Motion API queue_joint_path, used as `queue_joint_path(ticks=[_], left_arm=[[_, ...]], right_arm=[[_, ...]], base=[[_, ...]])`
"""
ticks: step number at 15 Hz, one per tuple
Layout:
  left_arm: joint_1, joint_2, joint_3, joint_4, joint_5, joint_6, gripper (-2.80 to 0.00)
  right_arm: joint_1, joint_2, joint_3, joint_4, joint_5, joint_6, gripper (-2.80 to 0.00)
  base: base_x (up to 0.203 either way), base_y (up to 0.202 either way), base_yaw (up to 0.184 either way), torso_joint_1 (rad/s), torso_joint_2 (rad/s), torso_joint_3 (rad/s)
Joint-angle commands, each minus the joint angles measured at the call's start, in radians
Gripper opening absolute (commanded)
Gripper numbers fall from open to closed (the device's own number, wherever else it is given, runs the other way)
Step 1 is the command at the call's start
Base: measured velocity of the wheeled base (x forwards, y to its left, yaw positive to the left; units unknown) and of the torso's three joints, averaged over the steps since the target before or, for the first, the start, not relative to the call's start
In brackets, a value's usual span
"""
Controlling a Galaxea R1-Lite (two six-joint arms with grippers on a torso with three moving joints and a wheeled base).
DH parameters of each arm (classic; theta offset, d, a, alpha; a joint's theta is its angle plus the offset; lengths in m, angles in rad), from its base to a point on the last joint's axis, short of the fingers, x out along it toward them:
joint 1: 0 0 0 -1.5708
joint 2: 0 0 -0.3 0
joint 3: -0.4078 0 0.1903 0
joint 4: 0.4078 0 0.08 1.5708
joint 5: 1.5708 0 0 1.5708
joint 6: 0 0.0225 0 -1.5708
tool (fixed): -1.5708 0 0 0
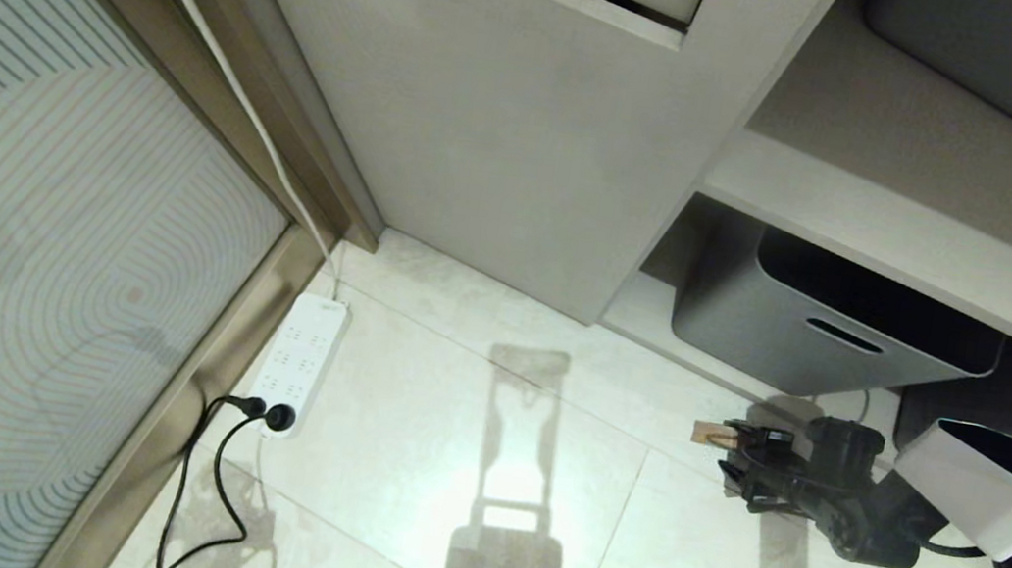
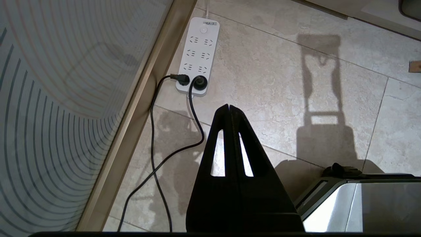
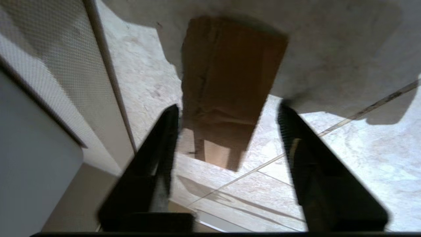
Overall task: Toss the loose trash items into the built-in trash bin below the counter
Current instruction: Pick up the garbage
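Tan cardboard piece (image 1: 709,434) lies on the floor tiles at right, just left of the right hand (image 1: 733,452), its long axis running away between the half-open fingers, which grip nothing yet. Left hand (image 2: 229,108), shut and empty, is parked well off to the left.

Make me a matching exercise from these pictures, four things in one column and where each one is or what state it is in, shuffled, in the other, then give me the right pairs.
Things:
1. cardboard piece
2. power strip
3. grey tub
4. left gripper

Places or states:
A. fingers pressed together, holding nothing
B. tucked in the open space under a shelf
C. on the floor between the right gripper's spread fingers
D. on the floor by the metal frame, two black plugs in it

Pairs: 1-C, 2-D, 3-B, 4-A
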Motion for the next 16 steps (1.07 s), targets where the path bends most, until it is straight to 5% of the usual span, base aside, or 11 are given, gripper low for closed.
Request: queue_joint_path(ticks=[1, 6, 12, 16], left_arm=[[0.0, 0.002, 0.002, -0.001, 0.0, 0.0, -2.8], [0.0, 0.002, 0.002, -0.001, 0.0, 0.0, -2.8], [0.0, 0.002, 0.002, -0.001, 0.0, 0.0, -2.8], [0.0, 0.002, 0.002, -0.001, 0.0, 0.0, -2.8]], right_arm=[[0.001, 0.002, -0.003, -0.008, 0.004, 0.01, -2.8], [0.007, -0.026, 0.015, -0.006, 0.002, 0.008, -2.8], [-0.033, -0.192, 0.189, -0.002, -0.006, -0.009, -2.8], [-0.112, -0.411, 0.359, 0.117, 0.001, -0.192, -2.8]], base=[[0.0, 0.0, 0.0, 0.0, 0.0, 0.0], [0.0, 0.0, 0.0, 0.0, 0.0, 0.0], [0.0, 0.0, 0.0, 0.0, 0.0, 0.0], [0.0, 0.0, 0.0, 0.0, 0.0, 0.0]])
